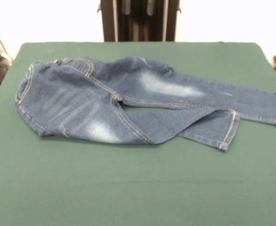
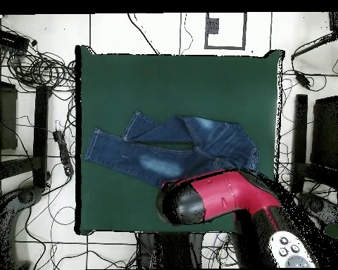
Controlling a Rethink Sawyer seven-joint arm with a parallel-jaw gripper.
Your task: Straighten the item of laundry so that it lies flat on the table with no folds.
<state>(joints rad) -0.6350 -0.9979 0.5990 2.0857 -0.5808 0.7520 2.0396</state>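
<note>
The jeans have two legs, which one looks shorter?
On the jeans, the leg nearer the camera. Its cuff stops short, while the other leg reaches further right.

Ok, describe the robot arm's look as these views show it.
Overhead, the arm is a thick rounded red casing with a glossy black domed end and a grey panel with small round buttons. The front view shows only its dark pedestal and two gripper fingertips. No gripper shows overhead.

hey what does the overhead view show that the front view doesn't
Only the overhead view shows the red and black arm reaching over the table's edge beside the jeans, plus the tangled cables on the floor around the table. Both views show the tan stitching and the hem of the shorter-looking leg. Both show the jeans lying on the green table, with one leg apparently doubled back.
</note>
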